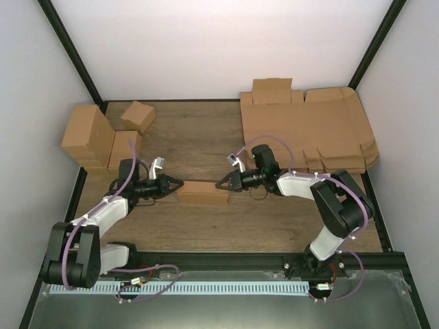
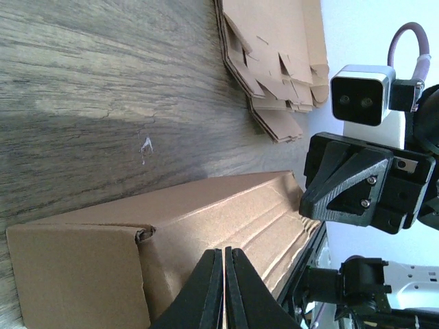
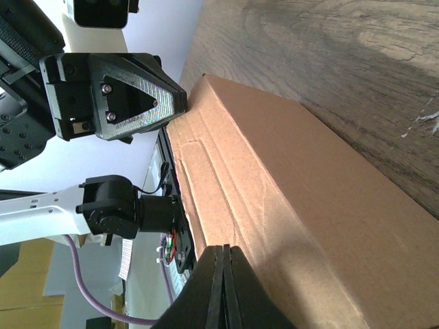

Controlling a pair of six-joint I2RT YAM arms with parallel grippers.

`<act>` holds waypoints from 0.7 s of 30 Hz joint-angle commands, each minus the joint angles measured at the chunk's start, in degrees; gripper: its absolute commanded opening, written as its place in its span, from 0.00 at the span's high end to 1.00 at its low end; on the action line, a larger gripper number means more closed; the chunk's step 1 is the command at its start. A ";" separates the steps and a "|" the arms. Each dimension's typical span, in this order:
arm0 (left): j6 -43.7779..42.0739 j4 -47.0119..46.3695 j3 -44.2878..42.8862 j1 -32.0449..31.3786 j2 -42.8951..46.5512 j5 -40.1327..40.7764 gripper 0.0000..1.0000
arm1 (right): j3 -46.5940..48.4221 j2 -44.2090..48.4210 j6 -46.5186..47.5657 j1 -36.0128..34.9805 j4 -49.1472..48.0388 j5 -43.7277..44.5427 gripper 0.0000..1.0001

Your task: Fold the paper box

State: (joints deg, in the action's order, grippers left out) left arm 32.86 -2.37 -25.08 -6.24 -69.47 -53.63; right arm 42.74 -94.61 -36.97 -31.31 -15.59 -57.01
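One paper box [image 1: 204, 193], left gripper [image 1: 180, 184] and right gripper [image 1: 218, 184] closed, one sheet pile [image 1: 309, 130]

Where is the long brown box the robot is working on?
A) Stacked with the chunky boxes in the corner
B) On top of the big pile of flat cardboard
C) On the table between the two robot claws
C: the paper box lies on the wooden table, with the left gripper at one end and the right gripper at the other.
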 commanded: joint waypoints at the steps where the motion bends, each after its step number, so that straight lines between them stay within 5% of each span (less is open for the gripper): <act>1: 0.10 -1.39 2.56 0.26 0.34 2.29 0.96 | 2.68 -1.06 0.90 -0.24 2.16 1.58 0.99; 10: -0.89 -0.80 1.46 0.26 -0.59 2.26 0.96 | 7.04 1.45 2.57 -0.24 6.55 1.86 0.99; 21: 0.92 -4.67 4.54 0.26 -1.85 3.37 0.96 | -2.95 -4.99 0.63 -0.24 -4.69 2.33 0.99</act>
State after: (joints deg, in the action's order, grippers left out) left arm 33.95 -6.24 -23.31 -6.15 -69.80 -53.01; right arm 41.78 -96.05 -36.32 -31.31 -17.15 -56.38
